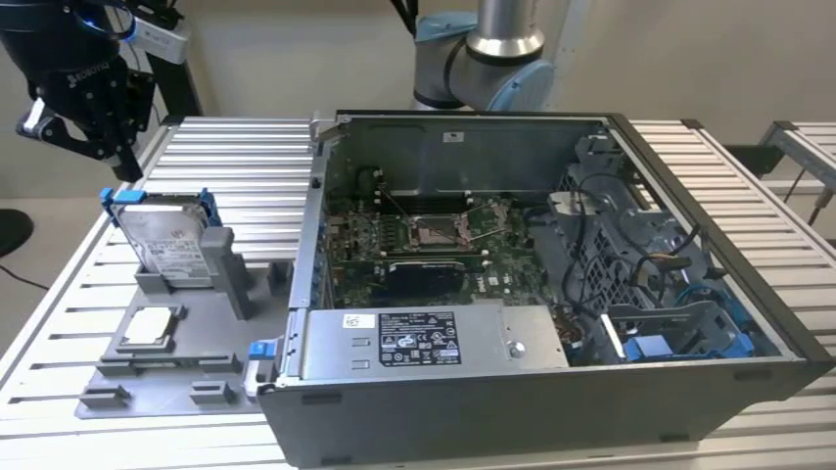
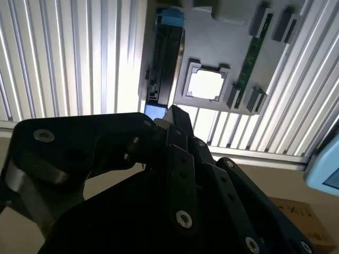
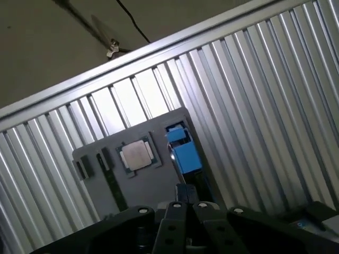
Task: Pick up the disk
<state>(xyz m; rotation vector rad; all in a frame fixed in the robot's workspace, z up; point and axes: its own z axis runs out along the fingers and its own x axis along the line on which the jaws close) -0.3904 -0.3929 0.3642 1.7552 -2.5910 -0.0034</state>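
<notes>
Exterior view: we are noting the disk standing upright on edge in a grey slotted holder, its labelled face toward us and its blue carrier showing along the upper rim. The holder is sitting on a grey fixture plate on the slatted metal table, at about nine o'clock from the open computer case. We are logging a small square silver chip lying flat in its own pocket on the plate, at roughly six o'clock from the disk and just apart from it. The gripper is hanging above the table at about eleven o'clock from the disk, clear of it and touching nothing. In the first wrist view we are seeing its fingers drawn together with nothing between them, the carrier's blue end lying just beyond the tips. In the second wrist view the disk is showing edge-on as a dark slab beside the chip.
</notes>
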